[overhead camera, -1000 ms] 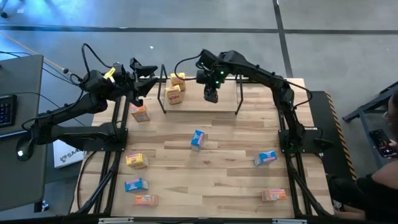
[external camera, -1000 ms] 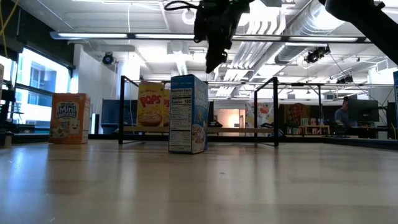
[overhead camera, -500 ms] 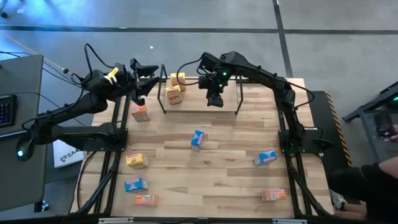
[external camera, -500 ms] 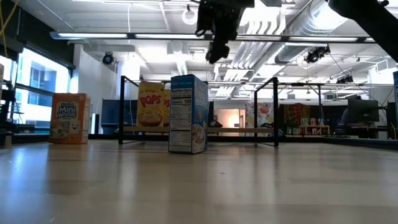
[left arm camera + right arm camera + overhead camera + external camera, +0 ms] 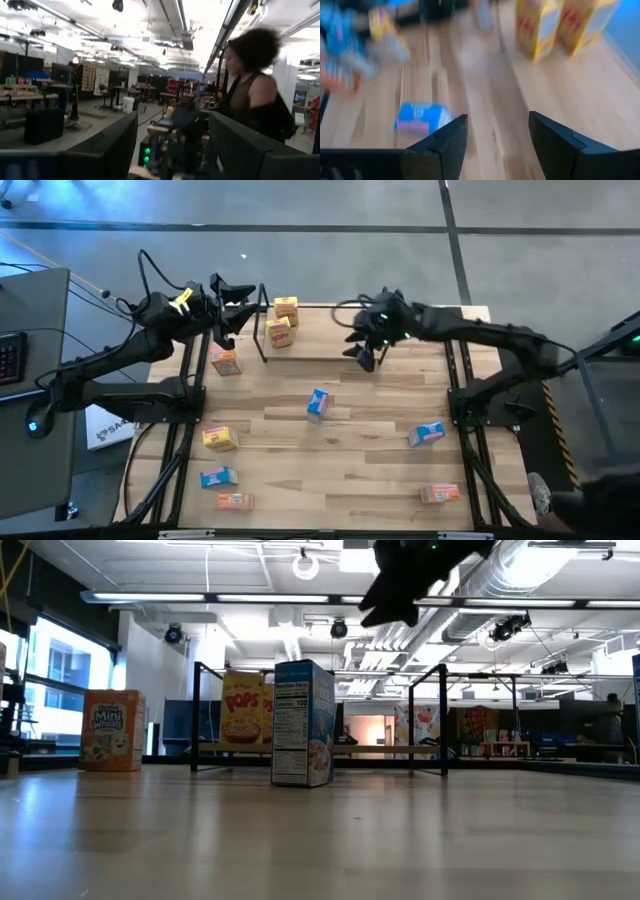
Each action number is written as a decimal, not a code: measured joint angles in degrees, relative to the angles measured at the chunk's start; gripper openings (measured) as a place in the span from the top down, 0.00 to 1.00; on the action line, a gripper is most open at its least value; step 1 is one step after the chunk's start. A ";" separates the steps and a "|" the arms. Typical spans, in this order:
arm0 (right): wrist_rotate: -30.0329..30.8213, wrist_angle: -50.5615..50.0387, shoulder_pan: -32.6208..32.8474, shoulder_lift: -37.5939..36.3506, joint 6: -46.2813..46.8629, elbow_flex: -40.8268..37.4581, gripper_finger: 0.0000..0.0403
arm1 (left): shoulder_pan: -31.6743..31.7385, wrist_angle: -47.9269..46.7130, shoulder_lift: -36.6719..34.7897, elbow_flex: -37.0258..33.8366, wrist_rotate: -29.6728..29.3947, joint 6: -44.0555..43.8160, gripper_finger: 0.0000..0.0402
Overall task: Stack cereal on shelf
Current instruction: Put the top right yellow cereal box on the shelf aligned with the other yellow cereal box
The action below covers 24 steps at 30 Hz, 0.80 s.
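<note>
Two yellow cereal boxes (image 5: 282, 322) are seen on the shelf (image 5: 320, 358) at upper centre of the high view; the others lie scattered over the desk (image 5: 350, 470). The small cardboard boxes are judged light, stiff yet crushable, best pinched across the narrow sides. "Pops" (image 5: 246, 708) and "Mini Wheats" (image 5: 111, 730) can be read. The right end effector (image 5: 365, 356) is held open and empty over the shelf's right end; the left end effector (image 5: 228, 328) is also spread.

Under the right gripper (image 5: 366, 357), raised with fingers parted, bare table (image 5: 370, 415) lies open. The shelf's upright rod (image 5: 385, 335) stands just beside it; two yellow cereal boxes (image 5: 281, 322) crowd the shelf's far end.
</note>
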 joint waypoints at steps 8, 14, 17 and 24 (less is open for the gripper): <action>3.17 18.76 1.29 -6.52 9.58 -9.49 0.49 | 0.00 -3.98 1.09 0.00 0.00 -1.78 0.41; 3.15 19.89 1.26 -6.43 8.17 -8.92 0.49 | 0.00 -3.96 1.10 0.00 0.00 -1.98 0.41; 3.11 20.20 0.82 -6.41 8.60 -8.92 0.49 | 0.02 -7.53 1.18 0.91 -3.13 -3.36 0.41; 4.23 20.12 0.72 -6.41 8.60 -8.92 0.49 | 4.73 -48.12 11.88 23.19 -7.22 1.27 0.53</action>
